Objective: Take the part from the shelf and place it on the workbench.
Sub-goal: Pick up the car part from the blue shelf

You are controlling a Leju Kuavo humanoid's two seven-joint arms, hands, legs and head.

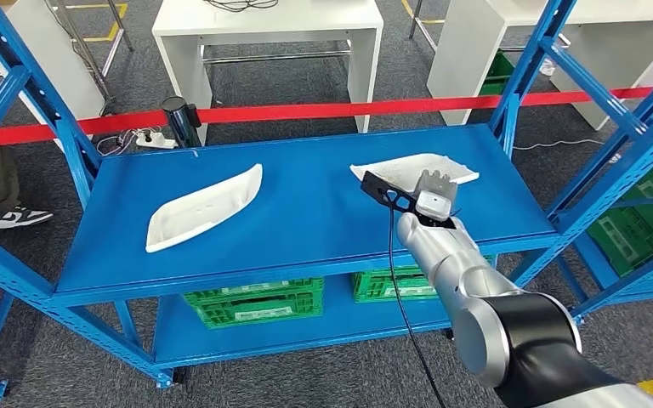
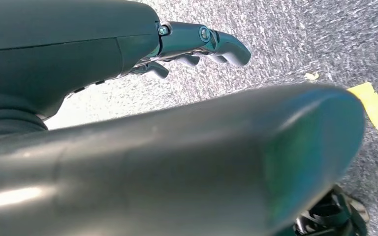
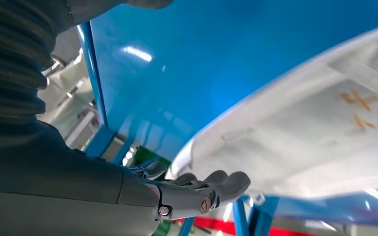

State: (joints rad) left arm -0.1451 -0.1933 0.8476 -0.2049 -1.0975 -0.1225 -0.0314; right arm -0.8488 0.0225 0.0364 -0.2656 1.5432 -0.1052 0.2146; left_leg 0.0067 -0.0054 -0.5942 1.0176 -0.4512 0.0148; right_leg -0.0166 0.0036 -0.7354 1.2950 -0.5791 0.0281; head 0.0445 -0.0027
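Note:
Two white moulded parts lie on the blue shelf (image 1: 306, 223). The right part (image 1: 408, 167) is at the back right and the left part (image 1: 204, 208) at the middle left. My right hand (image 1: 435, 194) reaches over the shelf's front to the near edge of the right part. In the right wrist view its fingers (image 3: 211, 187) lie stretched out against the rim of the white part (image 3: 300, 137), with nothing clasped between them. My left hand (image 2: 197, 46) hangs over grey carpet and holds nothing, its fingers loosely bent.
Blue uprights and braces (image 1: 612, 161) frame the shelf on both sides. Green crates (image 1: 255, 306) sit on the lower level. Behind the shelf run a red barrier tape (image 1: 323, 110) and white tables (image 1: 264, 25). A person's shoe (image 1: 13, 217) stands at the far left.

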